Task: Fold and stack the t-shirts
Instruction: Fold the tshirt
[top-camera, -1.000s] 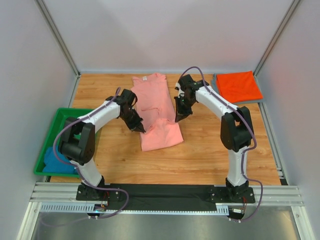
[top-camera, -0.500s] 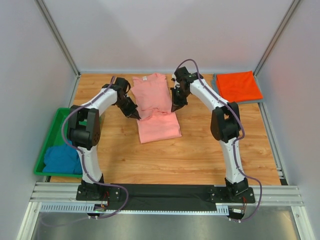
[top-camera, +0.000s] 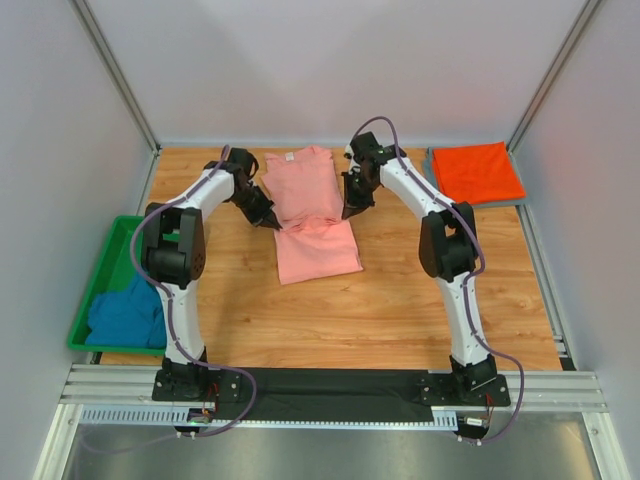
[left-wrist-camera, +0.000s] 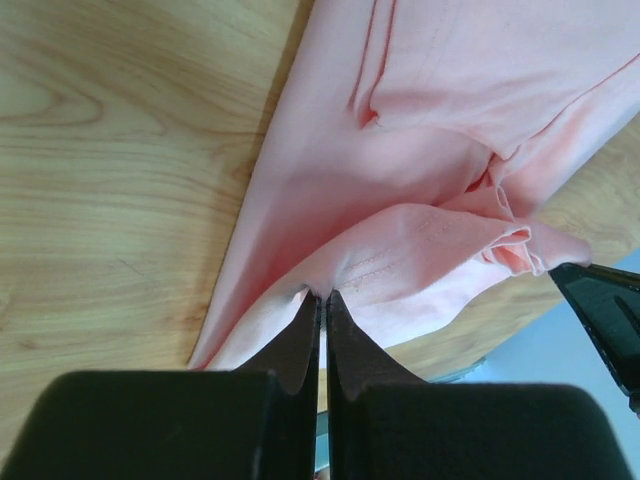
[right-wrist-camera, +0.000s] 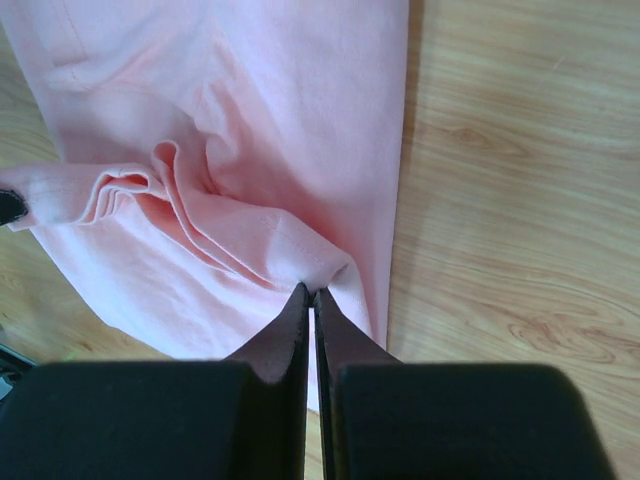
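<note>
Centrally on the wooden table (top-camera: 400, 300) lies the salmon-pink soft cloth t-shirt (top-camera: 305, 190), its hem lifted in a bunched fold across the body. The left gripper (left-wrist-camera: 322, 298) is pinched tight on that hem at the shirt's left edge, and the right gripper (right-wrist-camera: 311, 292) is clamped likewise on the right edge. A bright orange-red folded t-shirt (top-camera: 478, 172) rests at the far right corner. A teal-blue t-shirt (top-camera: 125, 318) sits in the green plastic bin (top-camera: 120, 235).
</note>
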